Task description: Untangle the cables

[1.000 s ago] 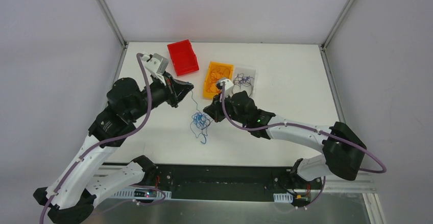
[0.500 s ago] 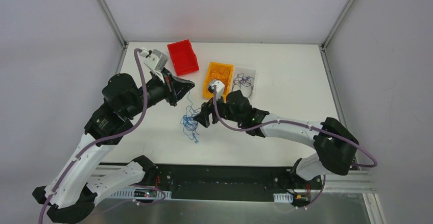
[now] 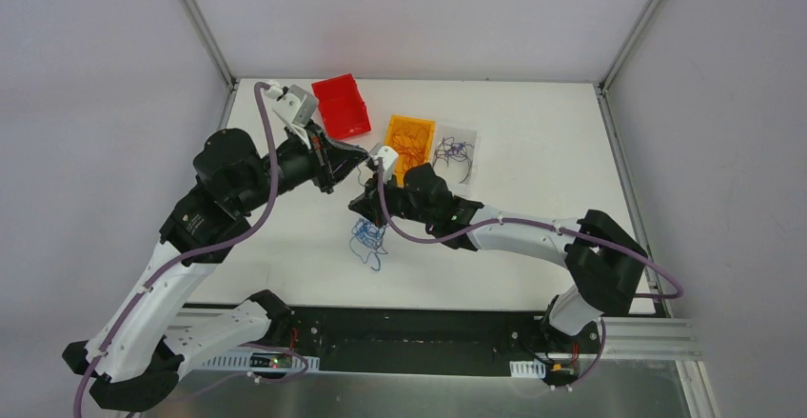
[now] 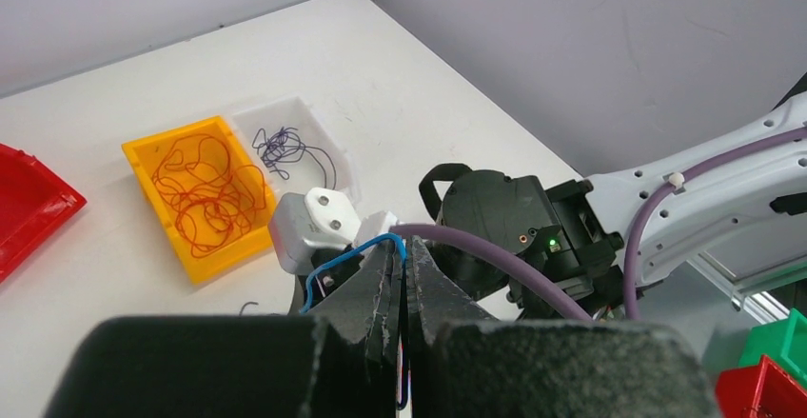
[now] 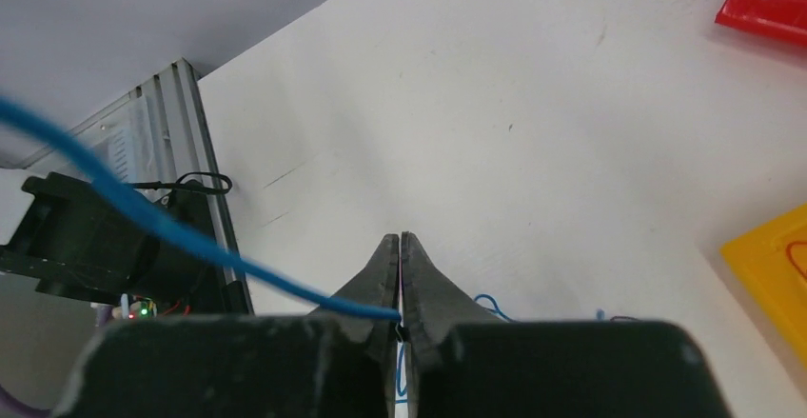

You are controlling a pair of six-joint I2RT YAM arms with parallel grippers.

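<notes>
Twelve o'clock from the cables (image 3: 367,239), one limp, featherlight blue strand (image 5: 143,215) is seemingly being pinched by closed left gripper (image 4: 401,270) and right gripper (image 5: 401,244).

No text, label, brand, number or sign can be read in any view. Small green indicator lights are lit on the black housing of the right arm (image 4: 495,216) and on the electronics by the left arm's base (no marking beside them can be made out).
</notes>
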